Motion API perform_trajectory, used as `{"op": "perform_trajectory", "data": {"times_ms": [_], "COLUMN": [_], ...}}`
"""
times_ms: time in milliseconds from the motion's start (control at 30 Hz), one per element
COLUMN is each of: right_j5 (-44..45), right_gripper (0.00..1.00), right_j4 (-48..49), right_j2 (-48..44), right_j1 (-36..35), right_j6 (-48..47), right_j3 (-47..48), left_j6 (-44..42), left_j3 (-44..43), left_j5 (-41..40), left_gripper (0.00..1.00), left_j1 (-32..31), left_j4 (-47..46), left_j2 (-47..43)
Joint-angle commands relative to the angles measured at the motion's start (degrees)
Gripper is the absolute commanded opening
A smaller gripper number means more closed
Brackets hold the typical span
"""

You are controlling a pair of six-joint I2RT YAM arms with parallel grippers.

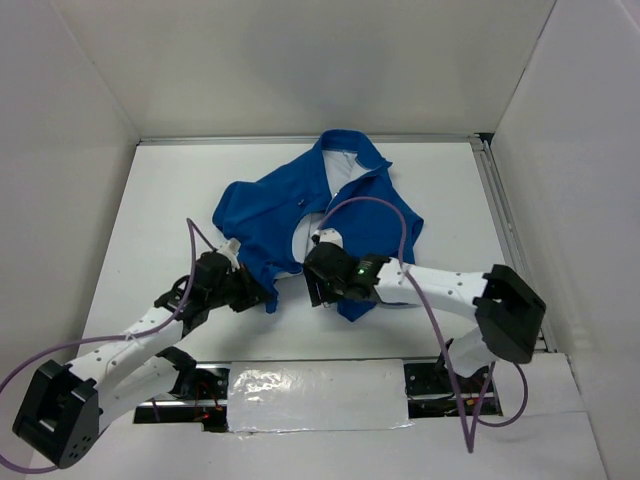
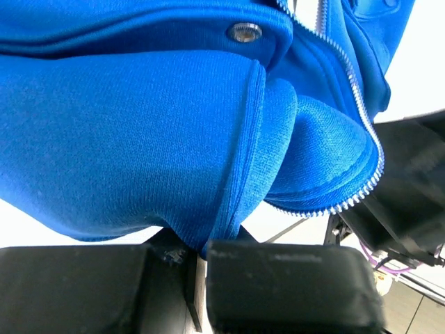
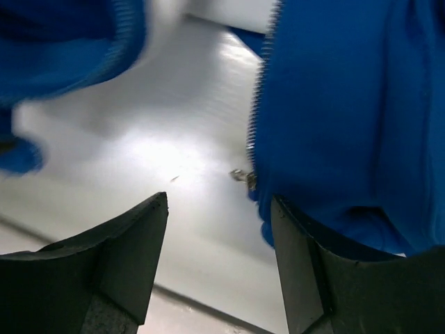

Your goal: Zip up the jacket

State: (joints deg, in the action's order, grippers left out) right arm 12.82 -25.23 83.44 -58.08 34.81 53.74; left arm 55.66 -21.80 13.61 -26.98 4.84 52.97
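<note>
The royal-blue jacket [image 1: 290, 205] lies open on the white table, collar at the far side, white lining showing in the middle. My left gripper [image 1: 255, 293] is shut on the bottom hem of the jacket's left front panel [image 2: 208, 229]; a metal snap [image 2: 244, 32] and pale zipper teeth [image 2: 361, 104] show above it. My right gripper [image 1: 318, 285] is open over the table at the bottom of the right front panel [image 3: 348, 118]. Its right finger [image 3: 299, 257] touches the fabric edge. The small metal zipper end [image 3: 243, 177] sits just past the fingertips.
White walls enclose the table [image 1: 150, 230] on three sides. A metal rail [image 1: 505, 230] runs along the right edge. Purple cables loop from both arms, one over the jacket [image 1: 370, 200]. A taped strip [image 1: 310, 395] lies between the arm bases.
</note>
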Motion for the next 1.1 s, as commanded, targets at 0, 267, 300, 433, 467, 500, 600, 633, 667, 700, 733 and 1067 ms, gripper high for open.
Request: {"op": "perform_trajectory", "data": {"times_ms": [0,267,300,433,467,500,600,633,667,700,733,1067], "right_j5": [8.4,13.2,13.6,17.1,17.6,18.1,18.7,17.8,17.2,16.7,16.2,15.7], "right_gripper": [0.68,0.54,0.48,0.48,0.48,0.51,0.46,0.42,0.35,0.31,0.31,0.0], "right_j4": [-6.1,-8.9,-9.1,-11.2,-11.6,-12.9,-14.1,-13.6,-12.9,-11.1,-10.2,-10.9], "right_j2": [4.4,11.4,11.8,14.5,16.0,17.0,20.8,21.9,22.4,22.6,23.3,20.6], "right_j1": [0.5,0.3,0.2,-0.7,-0.5,-0.7,-0.8,-0.8,-0.9,-0.9,-0.8,-0.6], "right_j6": [5.2,9.9,10.1,11.6,11.9,12.7,13.6,13.0,12.6,12.1,11.5,10.6], "right_j3": [6.1,8.0,8.4,10.9,11.4,12.1,14.3,14.4,14.1,13.7,13.5,15.1], "left_j6": [0.1,-0.4,-0.5,-0.6,-0.6,-0.6,-0.5,-0.5,-0.5,-0.6,-0.6,-0.6], "left_j3": [1.2,1.4,1.1,0.7,0.6,0.6,0.9,1.1,1.2,1.3,1.5,1.1], "left_j5": [0.9,1.2,1.2,1.4,1.4,1.4,1.2,1.1,0.9,0.7,0.7,0.1], "left_gripper": [0.0,0.0,0.0,0.0,0.0,0.0,0.0,0.0,0.0,0.0,0.0,0.0], "left_j1": [0.5,0.7,0.8,0.8,0.8,0.8,0.7,0.8,0.8,0.8,0.8,0.8], "left_j4": [1.0,2.5,2.5,2.8,3.1,3.2,4.1,4.2,4.6,4.7,4.9,6.9], "left_j2": [-3.7,-5.6,-5.4,-5.4,-5.6,-5.8,-6.8,-7.2,-8.0,-8.2,-8.5,-9.8]}}
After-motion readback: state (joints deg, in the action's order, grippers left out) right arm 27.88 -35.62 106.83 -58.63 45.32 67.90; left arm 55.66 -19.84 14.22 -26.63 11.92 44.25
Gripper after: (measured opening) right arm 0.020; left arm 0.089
